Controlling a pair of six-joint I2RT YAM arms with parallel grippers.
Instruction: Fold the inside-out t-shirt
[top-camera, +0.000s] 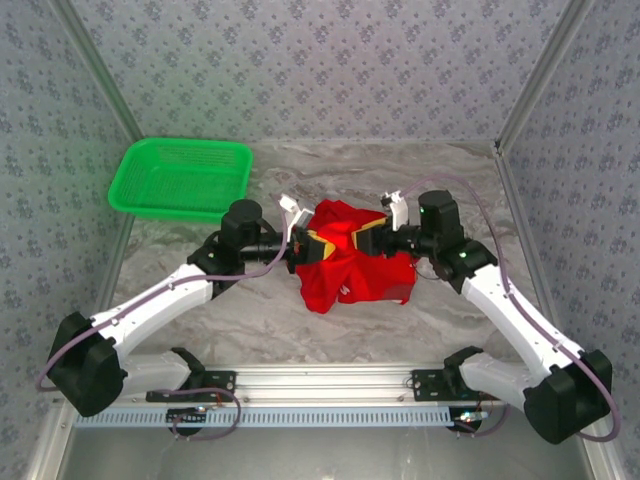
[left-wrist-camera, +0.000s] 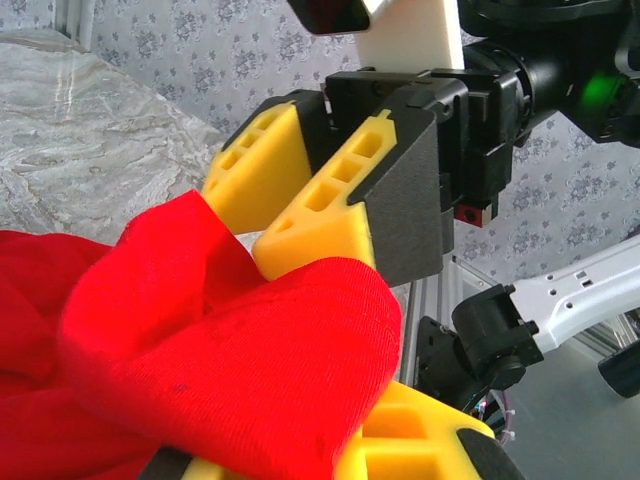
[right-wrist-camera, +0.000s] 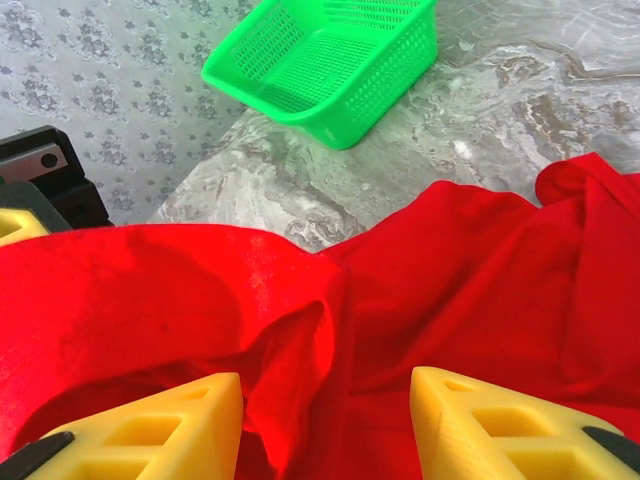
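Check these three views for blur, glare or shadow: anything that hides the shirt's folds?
Top external: even light, no glare; the t-shirt is so saturated its folds barely read. Left wrist: weave on the near cloth is crisp. Right wrist: the green basket is sharp, the cloth softer, with shadow in its central fold.

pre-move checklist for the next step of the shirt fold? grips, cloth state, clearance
1. left gripper shut on the t-shirt: ok.
2. right gripper open, cloth loose between its fingers: ok.
3. t-shirt lying flat on the table: not ok, bunched in a heap.
4. Which side of the cloth faces out: cannot tell.
5. green basket apart from the cloth: ok.
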